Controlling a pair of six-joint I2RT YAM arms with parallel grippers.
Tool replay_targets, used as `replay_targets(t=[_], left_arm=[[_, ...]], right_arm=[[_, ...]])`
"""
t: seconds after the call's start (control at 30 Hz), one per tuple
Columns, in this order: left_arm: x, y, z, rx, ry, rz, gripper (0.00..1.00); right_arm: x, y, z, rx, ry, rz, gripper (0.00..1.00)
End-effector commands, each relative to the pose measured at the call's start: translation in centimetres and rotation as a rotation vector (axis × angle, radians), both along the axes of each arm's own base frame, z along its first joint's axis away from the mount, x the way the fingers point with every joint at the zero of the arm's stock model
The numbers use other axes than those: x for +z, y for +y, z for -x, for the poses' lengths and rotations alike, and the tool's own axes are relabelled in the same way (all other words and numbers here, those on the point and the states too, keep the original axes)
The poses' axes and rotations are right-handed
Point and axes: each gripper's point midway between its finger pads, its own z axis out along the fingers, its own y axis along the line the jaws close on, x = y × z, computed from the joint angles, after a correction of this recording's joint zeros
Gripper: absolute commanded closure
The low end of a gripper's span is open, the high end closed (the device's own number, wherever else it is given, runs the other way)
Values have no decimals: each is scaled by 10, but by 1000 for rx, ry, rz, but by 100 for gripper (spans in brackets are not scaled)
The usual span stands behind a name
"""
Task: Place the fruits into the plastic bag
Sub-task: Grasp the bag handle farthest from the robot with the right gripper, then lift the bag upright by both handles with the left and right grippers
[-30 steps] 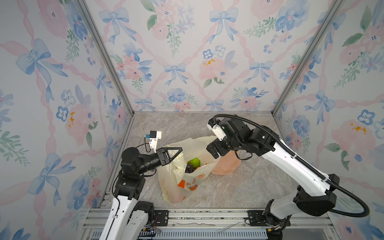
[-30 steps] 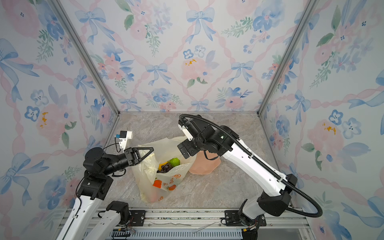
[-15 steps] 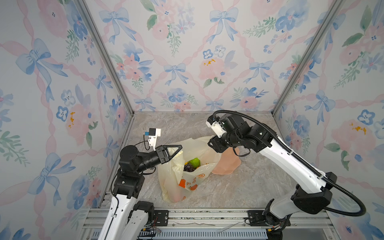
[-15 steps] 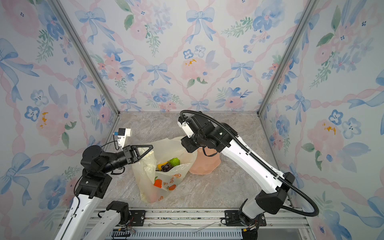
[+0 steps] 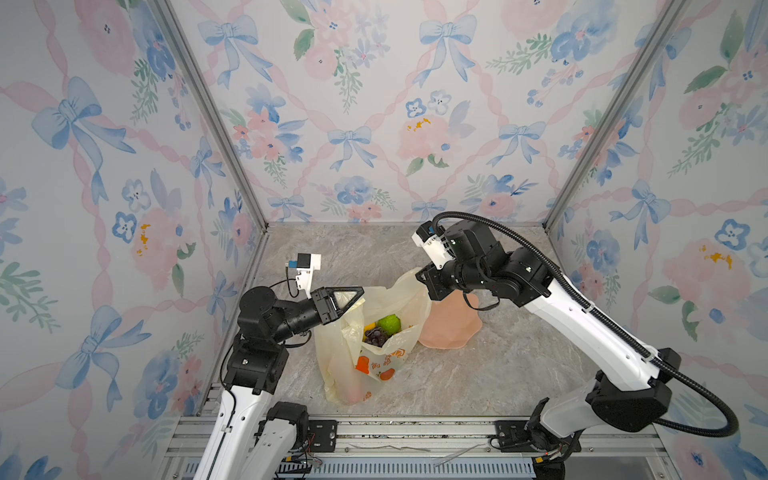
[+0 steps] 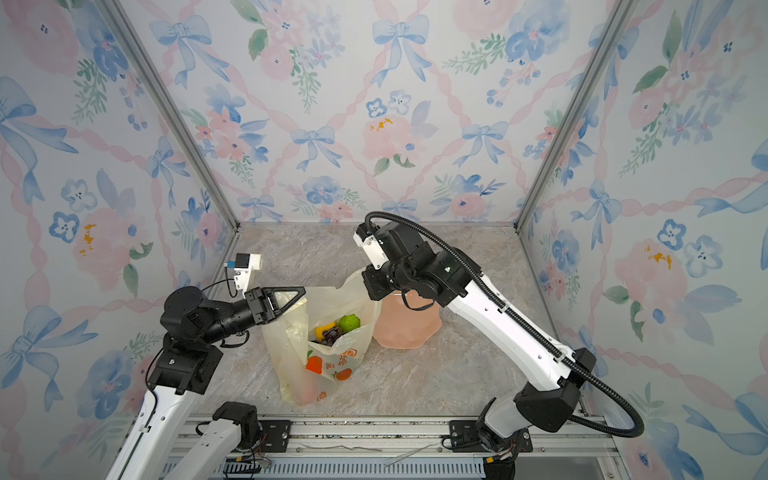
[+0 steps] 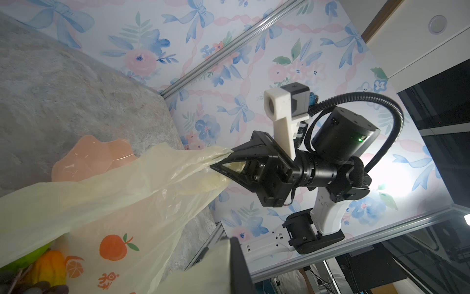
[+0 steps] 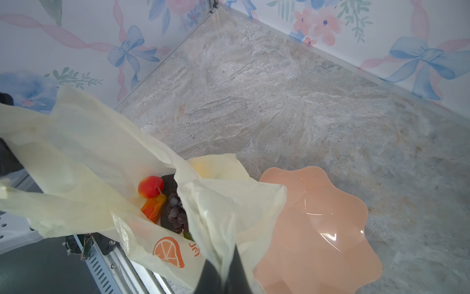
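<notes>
Marbled worktop (image 5: pixel 478 374), floral-papered walls. Plastic bag (image 5: pixel 353 365) upright at centre, mouth stretched between both claws. Left claw (image 5: pixel 357 293) closed on one handle, right claw (image 7: pixel 221 159) closed on the opposite handle. Lime (image 5: pixel 388 323), grape bunch (image 5: pixel 376 336) and mango (image 8: pixel 150 186) inside. Pink dish (image 5: pixel 451 328) just beside bag.

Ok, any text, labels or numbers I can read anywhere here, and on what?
Orange characters printed on the bag: visible in both wrist views and both top views, but too small and blurred to read.
Dish: no text.
Nothing else shows legible words, numbers or signs.
</notes>
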Motion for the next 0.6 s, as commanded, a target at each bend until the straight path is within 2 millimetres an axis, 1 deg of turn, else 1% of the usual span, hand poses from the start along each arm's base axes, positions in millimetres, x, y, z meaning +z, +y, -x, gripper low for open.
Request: replay_targets(t=[0.0, 0.07, 0.13, 0.2, 0.33, 0.37, 0.4, 0.47, 0.53, 0.57], left_arm=[[14, 6, -6, 58, -40, -33, 100], [17, 10, -15, 99, -23, -46, 100], [27, 11, -23, 119, -20, -42, 100], [43, 12, -31, 135, -33, -45, 100], [73, 19, -51, 198, -68, -113, 100], [82, 22, -55, 220, -84, -129, 100], [90, 24, -61, 240, -95, -142, 100], [101, 28, -71, 268, -109, -153, 100], [109, 28, -82, 278, -115, -152, 100], [113, 28, -87, 278, -119, -153, 100]], right_arm=[[43, -1, -2, -12, -68, -126, 100], [55, 5, -4, 0, -80, -165, 100], [68, 14, -8, 16, -84, -212, 100], [84, 24, -13, 35, -89, -265, 100], [117, 42, -26, 53, -122, -362, 100], [133, 44, -25, 66, -141, -403, 100], [130, 56, -34, 75, -137, -414, 100], [139, 65, -43, 82, -161, -450, 100], [144, 69, -59, 72, -167, -482, 100], [145, 69, -69, 62, -160, -502, 100]])
